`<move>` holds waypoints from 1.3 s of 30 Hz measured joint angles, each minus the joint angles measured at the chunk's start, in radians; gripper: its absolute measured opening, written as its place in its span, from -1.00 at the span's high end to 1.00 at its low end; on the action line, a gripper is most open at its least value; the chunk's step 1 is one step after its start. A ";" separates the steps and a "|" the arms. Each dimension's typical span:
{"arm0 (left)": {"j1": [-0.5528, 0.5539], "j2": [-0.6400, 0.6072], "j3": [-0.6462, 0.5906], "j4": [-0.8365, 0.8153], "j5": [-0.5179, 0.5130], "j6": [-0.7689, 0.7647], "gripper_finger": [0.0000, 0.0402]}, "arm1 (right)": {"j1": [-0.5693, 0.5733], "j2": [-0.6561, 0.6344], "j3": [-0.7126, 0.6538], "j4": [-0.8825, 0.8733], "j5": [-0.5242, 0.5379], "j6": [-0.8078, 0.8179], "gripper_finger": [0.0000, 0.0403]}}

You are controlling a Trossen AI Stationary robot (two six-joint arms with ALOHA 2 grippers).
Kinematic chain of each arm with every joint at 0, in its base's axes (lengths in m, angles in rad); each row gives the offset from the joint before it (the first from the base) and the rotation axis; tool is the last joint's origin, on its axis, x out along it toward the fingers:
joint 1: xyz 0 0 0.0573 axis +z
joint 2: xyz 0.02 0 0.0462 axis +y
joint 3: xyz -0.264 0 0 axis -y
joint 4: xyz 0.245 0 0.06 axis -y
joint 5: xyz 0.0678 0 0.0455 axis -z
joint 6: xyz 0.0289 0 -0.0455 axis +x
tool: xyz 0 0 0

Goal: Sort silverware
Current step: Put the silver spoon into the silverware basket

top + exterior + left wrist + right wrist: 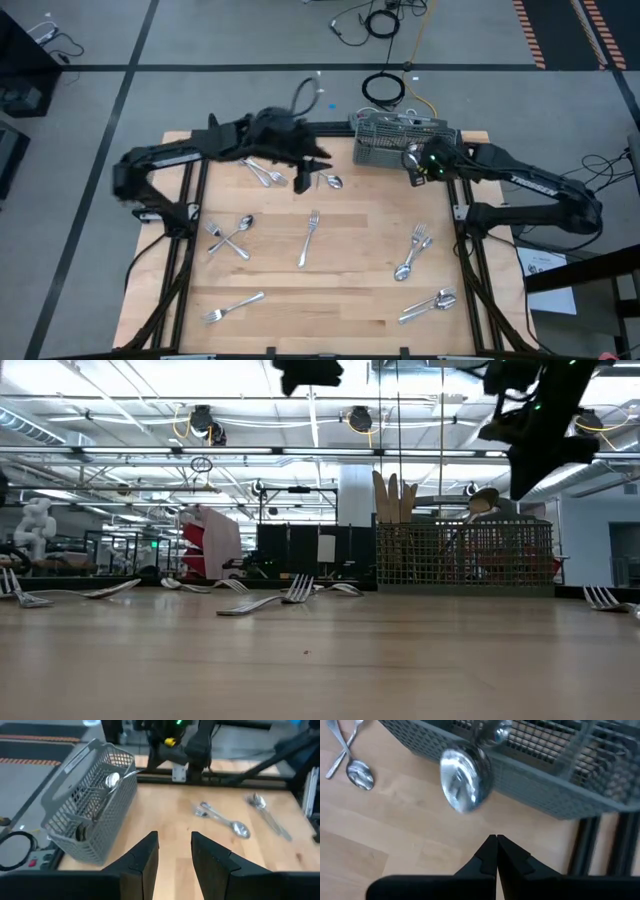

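Left pincer (174, 855) is hovering over the back middle of the surface (330, 300), fingers parted with nothing between them. Right pincer (496, 851) is sitting fully closed beside the grey caddy (400, 140) at the back edge, spoons sticking out over the caddy rim, clear of its empty tip. Silverware (308, 238) is lying scattered: fork mid-surface, crossed pair (230, 236) left, fork-and-spoon pair (412, 252) right, more along the front. Cables (385, 88) are lying on the floor behind. Left arm is covering some pieces near the back; the caddy's contents are hard to make out through the mesh.
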 joint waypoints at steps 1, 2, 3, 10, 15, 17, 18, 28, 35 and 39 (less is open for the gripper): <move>-0.009 -0.042 -0.064 0.049 -0.010 -0.026 0.39 | -0.019 0.018 0.000 0.012 -0.015 -0.021 1.00; -0.019 -0.083 -0.122 0.099 -0.022 -0.050 0.39 | -0.035 0.036 0.000 0.016 -0.021 -0.037 1.00; -0.027 -0.120 -0.175 0.149 -0.034 -0.072 0.39 | -0.048 0.053 0.000 0.018 -0.022 -0.051 1.00; -0.104 -0.286 -0.375 0.236 -0.175 -0.139 0.39 | -0.126 0.136 0.000 0.148 -0.101 -0.126 1.00; -0.131 -0.337 -0.397 0.240 -0.240 -0.140 0.39 | -0.145 0.154 0.000 0.271 -0.098 -0.141 1.00; -0.135 -0.344 -0.398 0.240 -0.246 -0.140 0.39 | -0.145 0.154 0.000 0.333 -0.099 -0.171 1.00; -0.136 -0.346 -0.398 0.239 -0.246 -0.140 0.39 | -0.144 0.154 0.000 0.367 -0.101 -0.185 1.00; -0.132 -0.348 -0.398 0.238 -0.251 -0.131 0.39 | -0.145 0.129 0.000 0.428 -0.145 -0.186 1.00; -0.132 -0.348 -0.398 0.238 -0.251 -0.090 0.39 | -0.153 0.066 0.000 0.390 -0.169 -0.224 1.00; -0.132 -0.348 -0.398 0.238 -0.251 -0.088 0.39 | -0.157 -0.003 0.000 0.391 -0.180 -0.285 0.99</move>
